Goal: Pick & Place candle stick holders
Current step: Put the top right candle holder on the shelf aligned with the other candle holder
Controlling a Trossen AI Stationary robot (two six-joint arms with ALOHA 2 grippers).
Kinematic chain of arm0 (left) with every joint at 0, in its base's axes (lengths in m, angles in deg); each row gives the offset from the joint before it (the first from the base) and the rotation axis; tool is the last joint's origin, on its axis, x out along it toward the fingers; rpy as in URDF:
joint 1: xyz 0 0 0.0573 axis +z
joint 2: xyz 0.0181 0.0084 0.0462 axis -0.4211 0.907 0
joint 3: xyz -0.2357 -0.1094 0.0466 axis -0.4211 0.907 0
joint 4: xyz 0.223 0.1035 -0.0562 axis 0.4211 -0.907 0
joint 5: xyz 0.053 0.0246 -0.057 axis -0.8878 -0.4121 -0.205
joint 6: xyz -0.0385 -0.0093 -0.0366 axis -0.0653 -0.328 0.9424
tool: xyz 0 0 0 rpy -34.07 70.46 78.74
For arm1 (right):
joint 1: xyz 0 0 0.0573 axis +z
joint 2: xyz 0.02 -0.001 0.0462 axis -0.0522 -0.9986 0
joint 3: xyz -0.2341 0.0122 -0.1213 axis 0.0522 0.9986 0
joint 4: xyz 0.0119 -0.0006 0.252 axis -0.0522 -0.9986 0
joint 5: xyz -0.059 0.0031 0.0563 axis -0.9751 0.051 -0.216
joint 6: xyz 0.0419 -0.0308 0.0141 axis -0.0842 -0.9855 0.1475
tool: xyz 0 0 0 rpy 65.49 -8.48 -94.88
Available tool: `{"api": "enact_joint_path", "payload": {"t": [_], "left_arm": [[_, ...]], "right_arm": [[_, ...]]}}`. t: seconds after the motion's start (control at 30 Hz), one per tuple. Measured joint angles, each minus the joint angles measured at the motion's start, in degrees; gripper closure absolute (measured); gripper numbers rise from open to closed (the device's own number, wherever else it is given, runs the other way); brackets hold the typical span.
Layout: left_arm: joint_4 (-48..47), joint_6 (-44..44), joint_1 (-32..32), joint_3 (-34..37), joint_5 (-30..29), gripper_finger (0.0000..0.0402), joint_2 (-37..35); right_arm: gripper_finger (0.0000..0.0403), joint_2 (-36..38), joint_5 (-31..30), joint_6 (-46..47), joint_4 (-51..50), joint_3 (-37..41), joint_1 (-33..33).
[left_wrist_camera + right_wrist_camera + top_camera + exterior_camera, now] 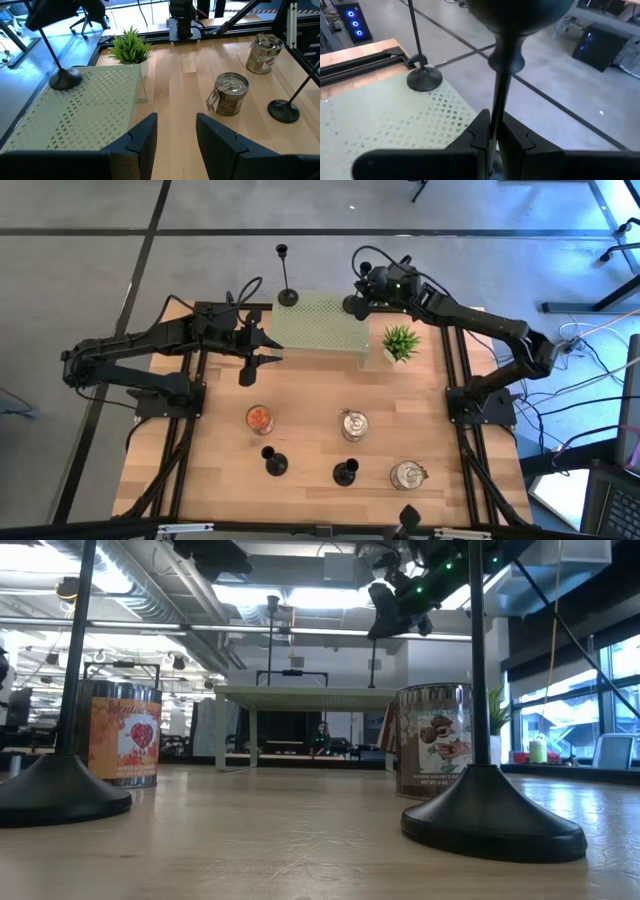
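One black candlestick holder stands by its round base on the far left of the pale green mat; it also shows in the right wrist view. My right gripper is over the mat's far right part, shut on a second holder. Two more holders stand on the wooden table near its front edge, large in the low view. My left gripper is open and empty beside the mat's left end, also seen in its wrist view. My right gripper pinches the holder's thin stem between its two fingers, a little below the top cup. The fingers come from the table's right side and lie across the stem. In the left wrist view the base sits at the mat's surface; I cannot tell whether it touches.
A small green plant stands at the mat's right end. Three short jars stand on the table among the front holders. Bare wood lies between the mat and the jars.
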Motion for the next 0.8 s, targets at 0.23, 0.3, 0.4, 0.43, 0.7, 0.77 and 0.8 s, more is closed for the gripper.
{"api": "enact_joint_path", "payload": {"t": [0.23,0.3,0.4,0.43,0.7,0.77,0.8], "left_arm": [[0.0,0.0,0.0,0.0,0.0,0.0270,0.0],[0.0,0.0,0.0,0.0,0.0,0.0270,0.0],[0.0,0.0,0.0,0.0,0.0,0.0270,0.0],[0.0,0.0,0.0,0.0,0.0,0.0270,0.0],[0.0,-0.1,0.0,0.0,0.0,0.0270,0.0],[0.0,-0.1,0.0,0.0,0.0,0.0270,0.0],[0.0,-0.1,0.0,0.0,0.0,0.0270,0.0]], "right_arm": [[0.0375,-0.2,0.0,0.3,0.2,0.0,-0.8],[0.0375,-0.2,0.0,1.5,0.2,0.0,-1.1],[0.0375,-0.2,0.0,1.8,-0.2,0.0,-1.6],[0.0375,-0.2,0.0,1.5,-0.3,0.0,-1.7],[0.0371,-0.2,0.5,-0.5,-0.5,0.0,-2.1],[0.0365,-0.2,0.5,-1.0,-0.5,0.0,-2.1],[0.0360,-0.2,0.4,-1.5,-0.6,0.0,-2.1]]}}
